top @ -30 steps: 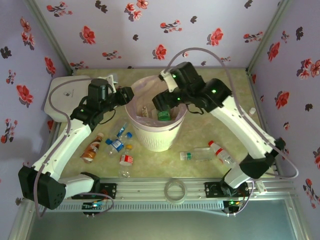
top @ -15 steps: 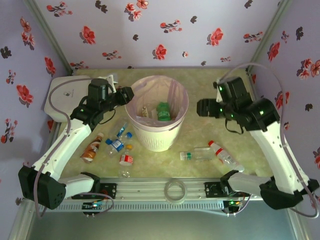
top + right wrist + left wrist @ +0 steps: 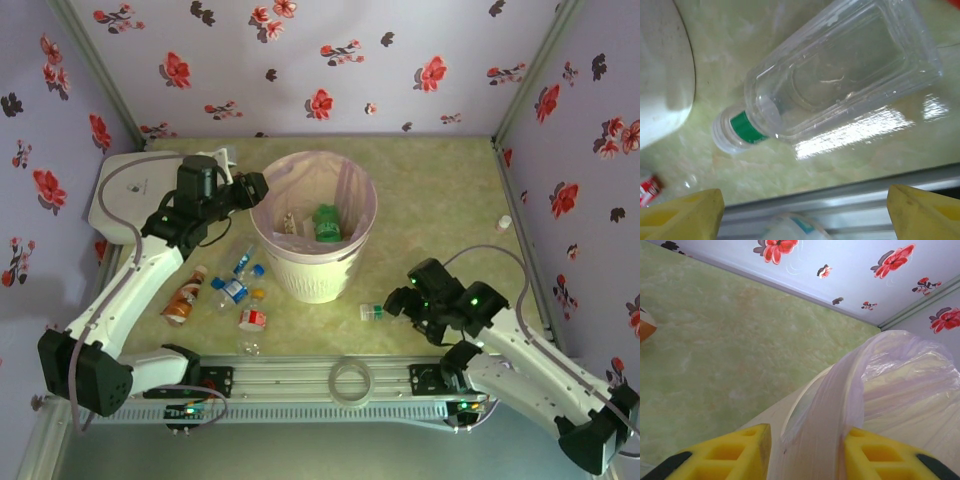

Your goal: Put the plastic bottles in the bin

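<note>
Left hand (image 3: 805,440) clamped on pink liner (image 3: 900,370) at bin (image 3: 310,275) rim; right hand (image 3: 804,200) spread wide over clear green-ringed bottle (image 3: 840,75) lying on the counter (image 3: 720,40).

This is a robot test booth in a lab, dressed up to look homely. Lilac wallpaper (image 3: 300,60) with red flowers covers the walls at nine, twelve and three o'clock, joined by bare metal corner posts (image 3: 533,75). The green marbled tabletop (image 3: 430,190) ends at six o'clock in a metal rail (image 3: 280,378). The left arm (image 3: 130,285) and right arm (image 3: 530,350) are bolted there.
</note>
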`<state>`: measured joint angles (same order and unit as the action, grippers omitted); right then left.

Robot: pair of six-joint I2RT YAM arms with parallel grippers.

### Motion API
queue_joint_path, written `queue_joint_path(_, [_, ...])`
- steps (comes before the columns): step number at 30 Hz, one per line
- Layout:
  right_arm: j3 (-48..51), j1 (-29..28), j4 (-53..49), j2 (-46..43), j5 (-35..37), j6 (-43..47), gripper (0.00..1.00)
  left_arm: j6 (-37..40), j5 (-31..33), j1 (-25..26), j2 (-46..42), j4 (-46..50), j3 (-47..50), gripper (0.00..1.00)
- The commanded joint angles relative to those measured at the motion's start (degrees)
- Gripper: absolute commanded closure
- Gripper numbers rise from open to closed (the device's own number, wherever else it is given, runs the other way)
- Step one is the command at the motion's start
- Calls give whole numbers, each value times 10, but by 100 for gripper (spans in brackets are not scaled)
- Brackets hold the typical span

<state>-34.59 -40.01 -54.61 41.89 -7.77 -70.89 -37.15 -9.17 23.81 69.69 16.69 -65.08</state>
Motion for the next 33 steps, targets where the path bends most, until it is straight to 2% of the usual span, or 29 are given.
queue_joint_path(1, [39, -3, 105, -1, 8, -106, 13, 15, 6, -3, 12, 17, -4, 61])
queue_joint_path(5, [74, 19, 156, 13, 10, -117, 12, 20, 7, -3, 9, 25, -7, 61])
queue_joint_path(12, [102, 95, 198, 30, -3, -103, 13, 29, 6, -3, 16, 41, -26, 61])
queue_joint_path(22, [103, 128, 262, 127, -25, -64, 13, 29, 6, -3, 20, 34, -23, 61])
queue_joint_path(33, [116, 129, 268, 118, -16, -64, 31, 27, 6, -4, 20, 30, -20, 61])
